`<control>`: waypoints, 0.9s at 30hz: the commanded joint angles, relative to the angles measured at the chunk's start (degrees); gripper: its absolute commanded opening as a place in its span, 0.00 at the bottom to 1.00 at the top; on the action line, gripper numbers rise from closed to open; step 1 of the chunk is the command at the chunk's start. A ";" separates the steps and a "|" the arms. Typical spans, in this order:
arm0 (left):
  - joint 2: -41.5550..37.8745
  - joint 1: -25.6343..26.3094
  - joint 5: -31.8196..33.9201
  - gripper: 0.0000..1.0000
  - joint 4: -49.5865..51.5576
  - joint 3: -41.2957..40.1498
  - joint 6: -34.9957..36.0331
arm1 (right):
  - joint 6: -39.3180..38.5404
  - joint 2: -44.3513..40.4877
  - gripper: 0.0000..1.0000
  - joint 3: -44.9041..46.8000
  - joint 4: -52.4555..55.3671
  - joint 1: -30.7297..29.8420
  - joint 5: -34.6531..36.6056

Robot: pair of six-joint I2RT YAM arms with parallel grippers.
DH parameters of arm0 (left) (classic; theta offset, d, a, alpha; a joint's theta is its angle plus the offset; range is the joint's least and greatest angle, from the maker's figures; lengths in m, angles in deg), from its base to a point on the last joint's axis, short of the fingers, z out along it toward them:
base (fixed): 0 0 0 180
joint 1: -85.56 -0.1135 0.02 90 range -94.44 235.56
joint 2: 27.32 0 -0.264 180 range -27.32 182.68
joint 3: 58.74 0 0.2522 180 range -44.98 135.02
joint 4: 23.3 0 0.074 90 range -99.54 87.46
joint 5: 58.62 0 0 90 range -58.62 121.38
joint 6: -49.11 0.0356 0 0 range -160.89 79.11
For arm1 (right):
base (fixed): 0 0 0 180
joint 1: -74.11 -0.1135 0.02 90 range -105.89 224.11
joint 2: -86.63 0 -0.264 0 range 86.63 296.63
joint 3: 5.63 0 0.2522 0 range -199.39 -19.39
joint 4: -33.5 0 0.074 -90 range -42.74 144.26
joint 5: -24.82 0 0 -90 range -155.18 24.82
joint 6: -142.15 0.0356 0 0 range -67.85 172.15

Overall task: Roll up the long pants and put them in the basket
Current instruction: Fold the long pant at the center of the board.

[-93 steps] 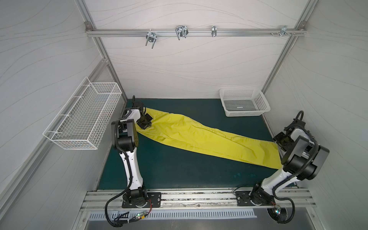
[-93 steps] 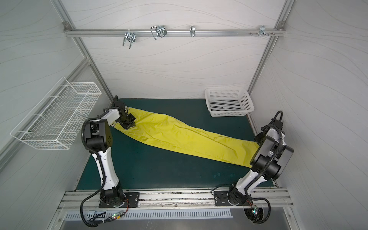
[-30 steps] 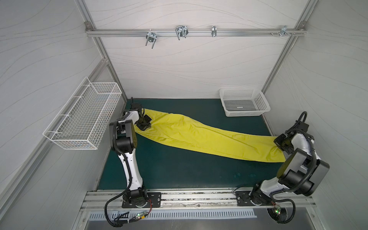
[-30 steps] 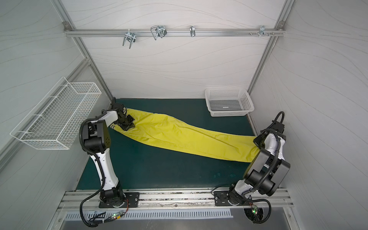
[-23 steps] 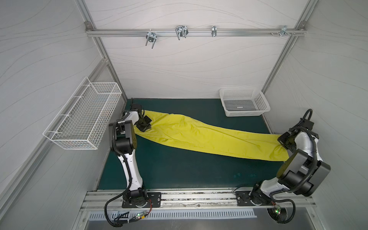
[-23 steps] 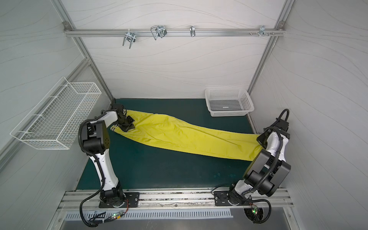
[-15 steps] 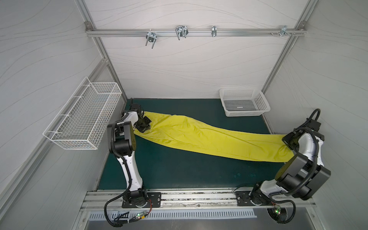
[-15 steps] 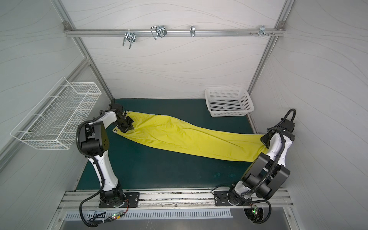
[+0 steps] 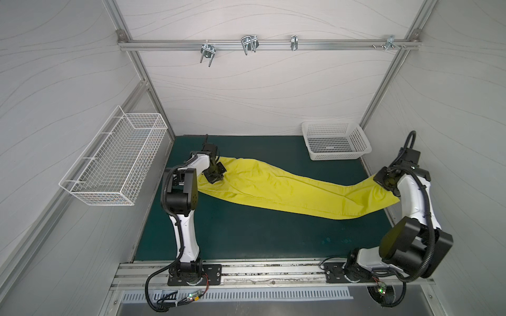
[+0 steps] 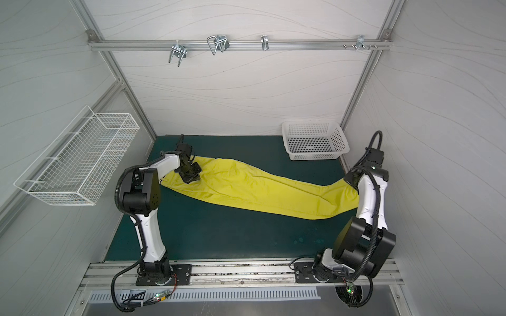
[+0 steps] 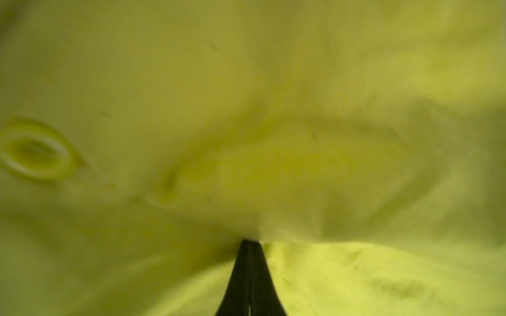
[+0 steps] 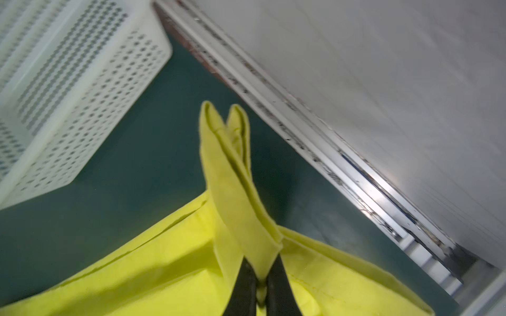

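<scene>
The long pants are bright yellow-green and stretch across the green mat from far left to right, legs laid together. My left gripper is at their wide left end. In the left wrist view its jaws are shut, tips pinched into bunched fabric. My right gripper holds the leg ends raised off the mat by the right wall. In the right wrist view it is shut on the folded hems, which stick out past the fingertips.
A white perforated basket stands at the back right, just beyond the raised leg ends. A wire basket hangs on the left wall. A rail with hooks crosses the back wall. The right wall is close to my right arm.
My right gripper has carried the leg ends up and toward the back right, lifting that end off the mat. The left gripper has moved to the right at the waist end.
</scene>
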 commanded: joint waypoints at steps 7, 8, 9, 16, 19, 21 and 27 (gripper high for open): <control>0.44 9.10 3.77 0.00 -3.89 -4.23 -5.54 | 1.78 -1.95 0.00 -6.80 2.40 -19.11 1.34; 0.59 10.15 3.82 0.00 -4.48 -4.72 -6.19 | 2.34 -1.61 0.00 -7.25 2.52 -21.44 1.32; 0.73 11.28 4.00 0.00 -5.02 -5.03 -6.68 | 2.58 -1.35 0.00 -7.58 2.46 -23.92 1.61; 3.70 19.86 6.17 0.00 -6.05 -3.88 -10.06 | 1.54 0.02 0.00 -11.91 3.99 -32.70 3.78; 5.61 23.89 6.46 0.00 -6.68 -2.34 -11.73 | 0.55 -0.95 0.00 -13.51 4.45 -33.21 3.01; 7.41 26.84 7.02 0.00 -5.84 0.13 -12.54 | -0.57 -1.06 0.00 -14.83 5.33 -33.29 2.80; 12.58 35.13 6.93 0.00 -4.03 8.15 -14.42 | -2.31 -0.99 0.00 -16.07 4.57 -34.52 -1.07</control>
